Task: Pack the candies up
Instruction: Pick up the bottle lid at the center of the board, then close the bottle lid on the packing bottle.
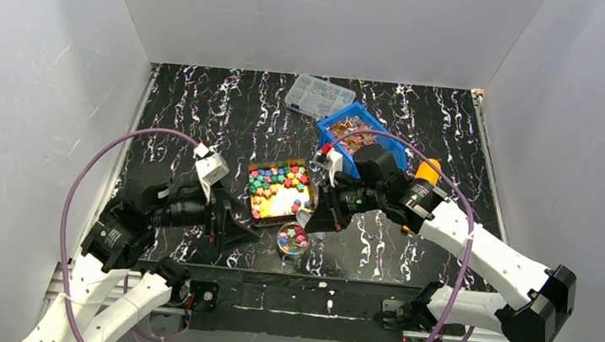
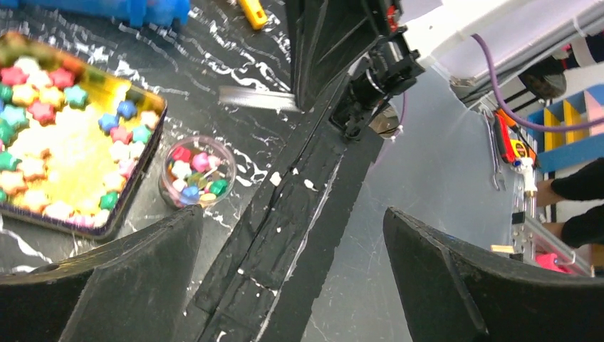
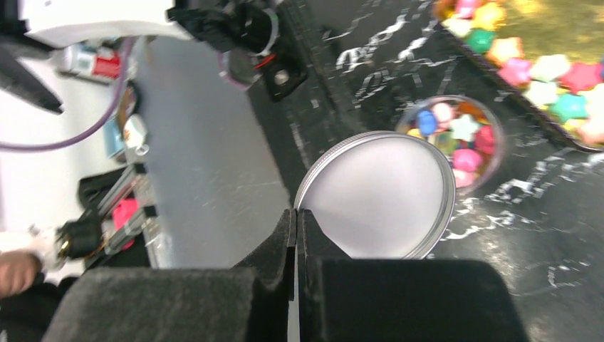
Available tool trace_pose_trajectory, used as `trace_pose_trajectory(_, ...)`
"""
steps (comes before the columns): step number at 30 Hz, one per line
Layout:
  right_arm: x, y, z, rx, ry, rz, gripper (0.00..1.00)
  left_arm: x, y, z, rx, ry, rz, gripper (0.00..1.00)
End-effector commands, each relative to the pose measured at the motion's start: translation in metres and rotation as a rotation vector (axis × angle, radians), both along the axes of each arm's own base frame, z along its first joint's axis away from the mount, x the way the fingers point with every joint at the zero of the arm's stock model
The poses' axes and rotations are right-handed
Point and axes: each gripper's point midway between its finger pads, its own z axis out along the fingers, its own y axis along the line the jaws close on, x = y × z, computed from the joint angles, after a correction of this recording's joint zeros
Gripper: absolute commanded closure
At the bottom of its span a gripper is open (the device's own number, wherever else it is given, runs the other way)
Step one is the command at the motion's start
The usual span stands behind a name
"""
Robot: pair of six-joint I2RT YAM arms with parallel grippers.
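Near the front edge of the table, just off the near corner of the gold tray, stands the small clear jar. It is filled with star-shaped candies. More stars cover the tray, and wrapped sweets lie in the blue bin farther back.

Our right gripper has its jaws pinched almost together on one edge of a round silver lid. The lid hangs above the table beside the jar, and in the wrist view it overlaps part of the jar's mouth. Our left gripper stands wide open with nothing in it, high off the tray's left side.

We judge the step in hand to be passing the lid to the left gripper. To do it well, we should bring the lid between the open left jaws first, hold it still, then close them on it. With so thin a hold on the rim, the lid may pivot if one jaw touches early. A candy standing above the rim would stop it seating later, so we should check the fill. The free left gripper should take the lid by its free edge. We should let go with the right only once the left holds the lid firmly.
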Motion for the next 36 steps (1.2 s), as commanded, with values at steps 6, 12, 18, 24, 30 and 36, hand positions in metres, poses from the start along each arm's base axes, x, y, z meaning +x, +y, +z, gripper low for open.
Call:
trace_pose_trajectory(6, -0.059, 0.018, 0.079, 0.351, 0.042, 0.362, 0.99, -0.051, -0.015, 0.039, -0.177, -0.234, -0.38, 0.07)
trace_pose_trajectory(12, -0.082, 0.024, 0.095, 0.441, 0.076, 0.46, 0.99, -0.066, -0.016, 0.045, -0.213, -0.317, -0.484, 0.09)
trace_pose_trajectory(18, -0.113, 0.03, 0.099, 0.471, 0.077, 0.57, 0.99, -0.066, -0.017, 0.05, -0.216, -0.372, -0.514, 0.09)
trace_pose_trajectory(24, -0.132, 0.033, 0.114, 0.542, 0.076, 0.631, 0.99, -0.073, -0.017, 0.049, -0.233, -0.412, -0.585, 0.1)
trace_pose_trajectory(30, -0.139, 0.033, 0.128, 0.599, 0.048, 0.656, 0.99, -0.087, -0.015, 0.055, -0.269, -0.445, -0.671, 0.24)
trace_pose_trajectory(36, -0.142, 0.035, 0.143, 0.645, 0.034, 0.667, 0.99, -0.092, -0.014, 0.055, -0.283, -0.465, -0.713, 0.38)
